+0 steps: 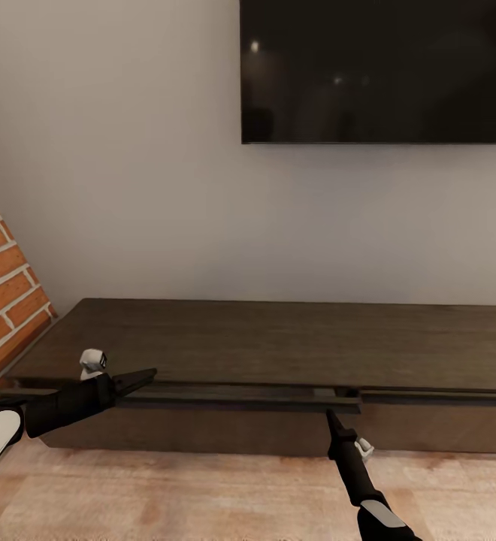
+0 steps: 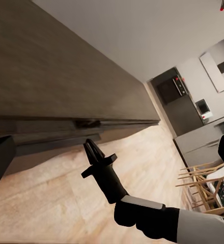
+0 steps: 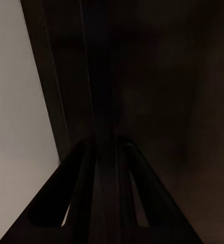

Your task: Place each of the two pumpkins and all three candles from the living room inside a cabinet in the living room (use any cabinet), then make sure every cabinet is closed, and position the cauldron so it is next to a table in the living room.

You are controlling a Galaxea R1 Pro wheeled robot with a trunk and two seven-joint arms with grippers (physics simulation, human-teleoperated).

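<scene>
The cabinet [image 1: 278, 338] is a long, low, dark brown unit against the white wall. Its left front [image 1: 240, 397] stands slightly out from the body along its top edge. My left gripper [image 1: 146, 374] is open, its tip at the left end of that front's top edge. My right gripper [image 1: 329, 415] is shut and points up at the front's right end, near the gap between the two fronts. In the left wrist view the right gripper [image 2: 91, 146] sits just below the cabinet [image 2: 51, 76]. The right wrist view has its fingertips [image 3: 106, 147] close against dark wood. Pumpkins, candles and cauldron are out of view.
A black TV [image 1: 379, 71] hangs on the wall above the cabinet. A red brick wall [image 1: 4, 285] borders the left. Light wood floor [image 1: 203, 488] runs in front. In the left wrist view, a kitchen with a dark fridge [image 2: 175, 101] and wooden chairs [image 2: 203, 178] lies beyond.
</scene>
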